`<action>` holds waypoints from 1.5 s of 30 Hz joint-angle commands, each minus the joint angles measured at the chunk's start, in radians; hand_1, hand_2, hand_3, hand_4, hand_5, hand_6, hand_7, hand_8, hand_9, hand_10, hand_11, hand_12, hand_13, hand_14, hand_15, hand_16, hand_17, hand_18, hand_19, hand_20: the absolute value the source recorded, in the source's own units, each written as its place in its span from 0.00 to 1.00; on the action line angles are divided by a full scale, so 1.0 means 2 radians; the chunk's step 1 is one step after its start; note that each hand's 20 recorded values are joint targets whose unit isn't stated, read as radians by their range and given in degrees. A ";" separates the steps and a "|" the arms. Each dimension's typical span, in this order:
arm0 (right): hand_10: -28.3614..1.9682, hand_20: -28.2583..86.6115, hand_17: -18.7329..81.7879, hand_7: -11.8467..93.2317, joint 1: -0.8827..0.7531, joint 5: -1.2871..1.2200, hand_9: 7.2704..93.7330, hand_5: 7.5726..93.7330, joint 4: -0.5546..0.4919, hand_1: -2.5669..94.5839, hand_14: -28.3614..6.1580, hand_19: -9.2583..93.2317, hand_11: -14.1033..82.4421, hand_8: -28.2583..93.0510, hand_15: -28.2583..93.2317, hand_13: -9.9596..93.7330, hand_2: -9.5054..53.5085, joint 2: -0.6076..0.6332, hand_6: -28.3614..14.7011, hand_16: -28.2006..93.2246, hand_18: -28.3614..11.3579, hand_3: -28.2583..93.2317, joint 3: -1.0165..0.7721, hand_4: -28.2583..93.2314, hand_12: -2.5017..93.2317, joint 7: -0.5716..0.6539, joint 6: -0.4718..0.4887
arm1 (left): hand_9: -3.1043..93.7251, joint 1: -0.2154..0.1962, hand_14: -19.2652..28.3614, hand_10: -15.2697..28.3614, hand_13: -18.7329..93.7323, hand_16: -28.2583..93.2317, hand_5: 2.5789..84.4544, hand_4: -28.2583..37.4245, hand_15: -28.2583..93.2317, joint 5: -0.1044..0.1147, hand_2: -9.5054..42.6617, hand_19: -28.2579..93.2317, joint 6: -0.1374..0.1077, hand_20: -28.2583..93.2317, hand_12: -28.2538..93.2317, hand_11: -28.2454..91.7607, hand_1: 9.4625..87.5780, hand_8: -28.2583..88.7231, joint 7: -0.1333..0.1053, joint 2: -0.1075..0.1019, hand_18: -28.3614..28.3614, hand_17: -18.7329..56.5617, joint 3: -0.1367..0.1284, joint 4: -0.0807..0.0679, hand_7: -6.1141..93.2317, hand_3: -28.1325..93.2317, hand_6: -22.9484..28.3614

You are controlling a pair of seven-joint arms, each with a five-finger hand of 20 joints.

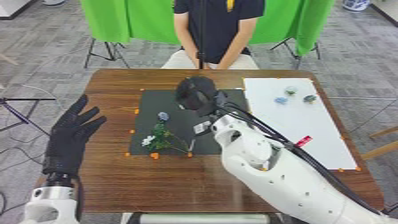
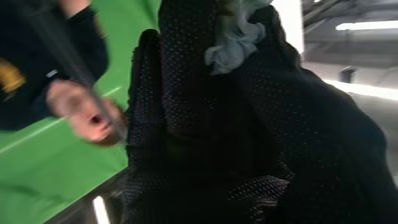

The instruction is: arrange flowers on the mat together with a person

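Left hand [image 1: 67, 145], fingers extended, beside the mat [image 1: 158, 102]; white flower [image 1: 148, 141] lying on it; right hand [image 1: 197, 92] above, pinching a pale bloom [image 2: 233, 52], whose soft petals might crumple or slip under uneven pressure

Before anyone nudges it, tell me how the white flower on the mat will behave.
The white flower is probably light, being small. Its spread petals may bend if pressed. It could drag along the green leaves lying against it.

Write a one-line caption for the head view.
Right hand over a dark mat with flowers, open left hand beside it.
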State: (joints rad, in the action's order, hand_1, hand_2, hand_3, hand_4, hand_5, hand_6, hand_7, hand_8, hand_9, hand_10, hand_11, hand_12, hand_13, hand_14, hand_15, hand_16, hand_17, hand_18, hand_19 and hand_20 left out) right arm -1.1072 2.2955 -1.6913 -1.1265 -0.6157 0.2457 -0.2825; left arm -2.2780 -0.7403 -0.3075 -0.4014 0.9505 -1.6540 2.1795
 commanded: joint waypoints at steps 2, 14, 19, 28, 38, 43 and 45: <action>0.74 0.21 0.57 0.31 0.014 0.033 0.92 0.88 0.040 0.73 0.81 1.00 0.24 0.25 0.48 0.88 0.00 -0.042 0.74 0.58 0.69 0.75 0.063 0.00 0.39 0.004 0.010 | 0.37 0.020 0.90 0.72 0.38 0.18 0.38 0.00 0.57 0.000 0.28 0.60 0.005 0.34 0.30 0.41 0.18 0.16 0.011 0.001 0.91 0.12 0.003 -0.008 0.18 0.88 0.50; 0.73 0.31 0.54 0.33 0.019 0.071 0.91 0.87 0.062 0.71 0.79 0.94 0.24 0.23 0.52 0.85 0.00 -0.042 0.76 0.55 0.56 0.77 0.086 0.00 0.38 0.016 0.033 | 0.37 0.034 0.90 0.72 0.38 0.18 0.38 0.00 0.57 0.001 0.28 0.60 0.011 0.34 0.30 0.41 0.18 0.16 0.014 -0.007 0.91 0.12 0.009 -0.013 0.18 0.88 0.50; 0.72 0.45 0.52 0.32 0.013 0.081 0.90 0.85 0.059 0.68 0.77 0.81 0.23 0.22 0.57 0.83 0.00 -0.042 0.78 0.53 0.43 0.77 0.084 0.00 0.37 0.012 0.047 | 0.37 0.034 0.90 0.72 0.38 0.18 0.38 0.00 0.57 0.003 0.28 0.60 0.010 0.34 0.30 0.41 0.17 0.16 0.014 -0.009 0.91 0.12 0.010 -0.014 0.18 0.88 0.50; 0.70 0.50 0.46 0.32 -0.006 0.115 0.86 0.82 0.057 0.61 0.72 0.82 0.22 0.21 0.62 0.78 0.00 -0.049 0.78 0.48 0.35 0.78 0.065 0.00 0.35 -0.009 0.067 | 0.37 0.034 0.90 0.72 0.38 0.18 0.38 0.00 0.57 -0.001 0.28 0.60 0.014 0.34 0.30 0.41 0.18 0.16 0.024 -0.004 0.91 0.12 0.007 -0.013 0.18 0.88 0.50; 0.65 0.53 0.44 0.32 -0.008 0.117 0.78 0.78 0.051 0.55 0.65 0.81 0.35 0.20 0.68 0.75 0.00 -0.050 0.78 0.42 0.32 0.78 0.067 0.00 0.26 -0.008 0.064 | 0.37 0.029 0.90 0.72 0.38 0.18 0.38 0.00 0.57 -0.003 0.28 0.60 0.016 0.34 0.30 0.41 0.18 0.16 0.030 -0.003 0.91 0.12 0.006 -0.011 0.18 0.88 0.50; 0.62 0.53 0.43 0.32 -0.010 0.119 0.74 0.76 0.048 0.51 0.62 0.81 0.39 0.20 0.70 0.73 0.00 -0.051 0.77 0.38 0.31 0.81 0.066 0.00 0.20 -0.009 0.061 | 0.37 0.026 0.90 0.72 0.38 0.18 0.38 0.00 0.57 -0.005 0.28 0.60 0.017 0.34 0.30 0.41 0.18 0.16 0.034 -0.001 0.91 0.12 0.004 -0.010 0.18 0.88 0.50; 0.62 0.54 0.42 0.31 -0.012 0.119 0.73 0.75 0.046 0.50 0.61 0.81 0.39 0.19 0.71 0.73 0.00 -0.052 0.77 0.38 0.31 0.82 0.062 0.00 0.20 -0.013 0.065 | 0.37 0.026 0.90 0.72 0.38 0.18 0.38 0.00 0.57 -0.006 0.28 0.60 0.017 0.34 0.30 0.41 0.19 0.16 0.037 0.002 0.91 0.12 0.003 -0.009 0.18 0.88 0.51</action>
State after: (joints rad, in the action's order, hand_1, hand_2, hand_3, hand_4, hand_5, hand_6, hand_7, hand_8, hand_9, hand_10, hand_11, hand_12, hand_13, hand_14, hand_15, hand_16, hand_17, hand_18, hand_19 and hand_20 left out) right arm -1.1238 2.5170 -1.5781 -1.2174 -0.4839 0.2334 -0.1474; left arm -2.2098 -0.7430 -0.2857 -0.3515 0.9352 -1.6405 2.1589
